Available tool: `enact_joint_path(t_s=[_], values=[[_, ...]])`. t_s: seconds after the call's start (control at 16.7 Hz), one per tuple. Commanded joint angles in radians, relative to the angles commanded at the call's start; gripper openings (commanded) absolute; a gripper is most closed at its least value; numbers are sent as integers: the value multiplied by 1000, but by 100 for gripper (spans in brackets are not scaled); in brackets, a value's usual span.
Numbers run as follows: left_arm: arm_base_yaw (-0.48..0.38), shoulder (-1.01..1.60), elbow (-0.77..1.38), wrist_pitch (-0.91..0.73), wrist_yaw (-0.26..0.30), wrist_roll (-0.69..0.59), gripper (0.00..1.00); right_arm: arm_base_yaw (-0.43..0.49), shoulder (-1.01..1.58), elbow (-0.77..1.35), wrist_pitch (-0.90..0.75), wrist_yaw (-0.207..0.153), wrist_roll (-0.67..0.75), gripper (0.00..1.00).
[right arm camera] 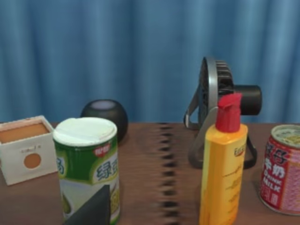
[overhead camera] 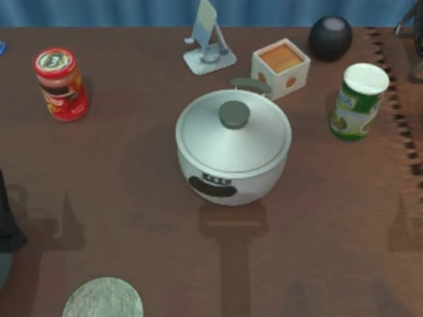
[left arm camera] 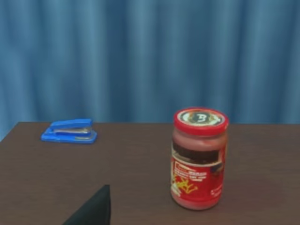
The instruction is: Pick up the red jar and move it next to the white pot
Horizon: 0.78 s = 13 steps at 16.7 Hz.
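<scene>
The red jar (overhead camera: 60,84) stands upright at the table's far left, well apart from the white pot (overhead camera: 232,148) with its domed lid at the centre. In the left wrist view the red jar (left arm camera: 199,159) stands a short way ahead of my left gripper (left arm camera: 187,219), which is open and empty; only one dark fingertip (left arm camera: 99,208) shows. My left arm (overhead camera: 5,228) sits at the table's left edge. My right gripper (right arm camera: 133,219) is out of the top view, open and empty, with one fingertip (right arm camera: 96,208) in front of the green-and-white jar (right arm camera: 88,166).
Behind the pot stand a phone stand (overhead camera: 208,41), a white cube with orange top (overhead camera: 281,66) and a black ball (overhead camera: 330,37). The green-and-white jar (overhead camera: 357,100) is at the right. A grey disc (overhead camera: 102,300) lies front left. A blue stapler (left arm camera: 70,131), yellow bottle (right arm camera: 224,173), fan (right arm camera: 220,108) and red can (right arm camera: 283,168) also show.
</scene>
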Motion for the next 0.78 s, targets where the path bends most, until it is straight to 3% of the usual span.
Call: enact_joint_path(t_s=[0.36, 0.78], values=[[-5, 88, 69, -65, 16, 11, 100, 0, 0, 0, 0, 0, 0, 100], [-30, 532, 430, -364, 75, 60, 100, 0, 0, 0, 0, 0, 0, 100]])
